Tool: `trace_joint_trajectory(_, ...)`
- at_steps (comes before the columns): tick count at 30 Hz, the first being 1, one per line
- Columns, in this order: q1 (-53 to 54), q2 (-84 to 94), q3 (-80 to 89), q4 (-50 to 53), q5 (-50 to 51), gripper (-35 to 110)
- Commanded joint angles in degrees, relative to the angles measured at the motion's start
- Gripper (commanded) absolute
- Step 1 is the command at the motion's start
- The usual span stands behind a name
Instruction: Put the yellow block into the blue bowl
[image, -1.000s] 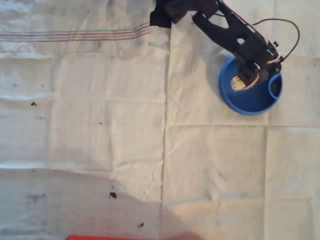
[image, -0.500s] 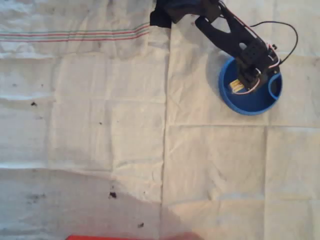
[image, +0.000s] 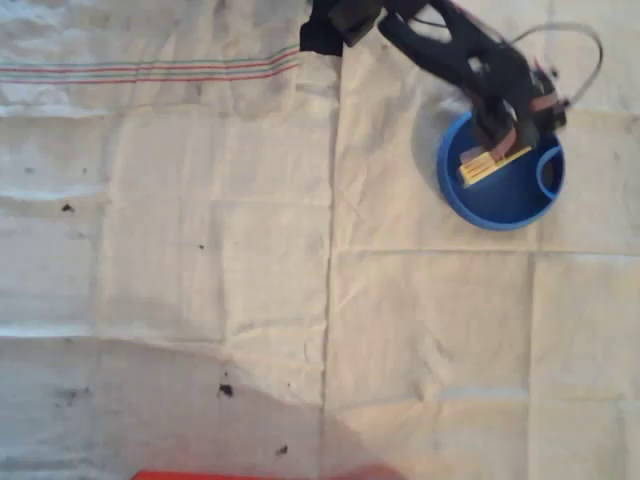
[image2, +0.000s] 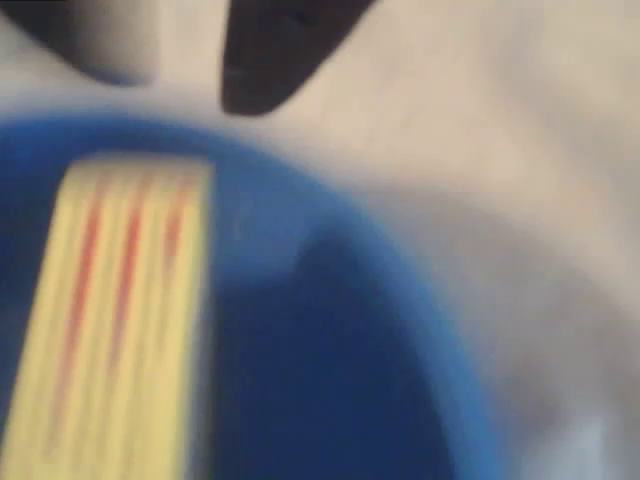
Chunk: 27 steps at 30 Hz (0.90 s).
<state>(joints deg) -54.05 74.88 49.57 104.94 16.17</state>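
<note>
and here we are over the bowl (image: 500, 195), sitting upper right on the cloth-covered counter (image: 200, 260) in the overhead view, loop of its rim on the right side. the block (image: 492, 163) lies inside the bowl's outline, slanted, one end near the left wall, the other running up under the tool (image: 510, 135). the black arm (image: 440, 50) reaches down from the top edge and its head hangs over the bowl's upper rim, motion-blurred, so it's hard to read. in the wrist view the block (image2: 120, 320) shows big and yellow with red lines along it, blue bowl (image2: 330, 360) floor all around it, and a dark fingertip (image2: 275, 55) at the top edge, above the block's near end with a strip of pale cloth and rim between. that suggests the tool has let go, jaws nearly shut and holding nothing, but with both pictures this soft i cannot tell for sure whether a pad touches the block's far end. where does that leave the task? by my reading the main job looks done or all but done: block within the bowl, apparently resting on its floor rather than hanging. what's left, if anything, is a clean release and lifting the arm clear without dragging the block or nudging the bowl. nothing else on the cloth but a few dark specks and a red edge (image: 260, 475) at the bottom.
</note>
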Motion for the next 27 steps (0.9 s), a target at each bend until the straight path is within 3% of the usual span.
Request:
trace_joint_trajectory(1, -0.70, 15.21, -3.16, 0.18, 0.88, 0)
trace_joint_trajectory(11, 1.76, 29.88, -3.08, 0.00, 6.15, 0)
trace_joint_trajectory(27, 27.25, 45.53, 2.90, 0.00, 9.05, 0)
